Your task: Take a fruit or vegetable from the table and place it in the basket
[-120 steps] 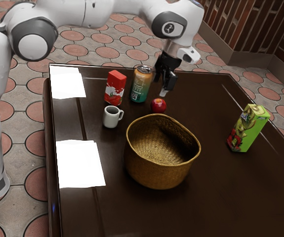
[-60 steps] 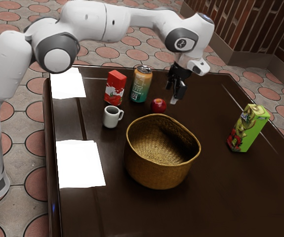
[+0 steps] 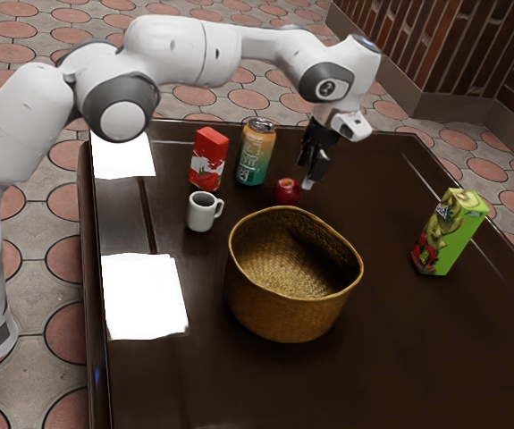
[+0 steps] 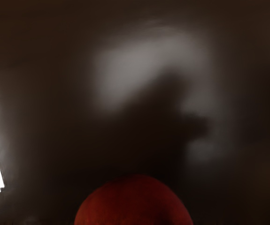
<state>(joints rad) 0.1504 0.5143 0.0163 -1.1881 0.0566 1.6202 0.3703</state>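
1. Jaws of the gripper [image 3: 305,174] stand apart from each other, but how wide is the gap I cannot tell exactly from this side. Between them nothing is held. One fingertip is just beside the apple [image 3: 286,191], at its side toward the exterior view's right; if it touches the skin, I cannot tell.

2. Around the apple, the tall can [image 3: 257,152] stands near, upright, on the side toward the exterior view's left. Farther that way are the red carton [image 3: 209,159] and the white mug [image 3: 200,212], also upright, with the handle of the mug turned toward the apple.

3. The woven basket [image 3: 288,313] stands near the apple, on the side nearer to the exterior camera. Its high wall is between the apple and the inside of the basket. The green carton [image 3: 450,231] is well apart, toward the exterior view's right, and two white patches [image 3: 145,297] lie on the dark table [image 3: 400,357] toward the left of that view.

4. The apple is on the table, outside the basket. It looks round and red, with a small paler place on top. In the wrist view it is a smooth red dome, close under the hand.
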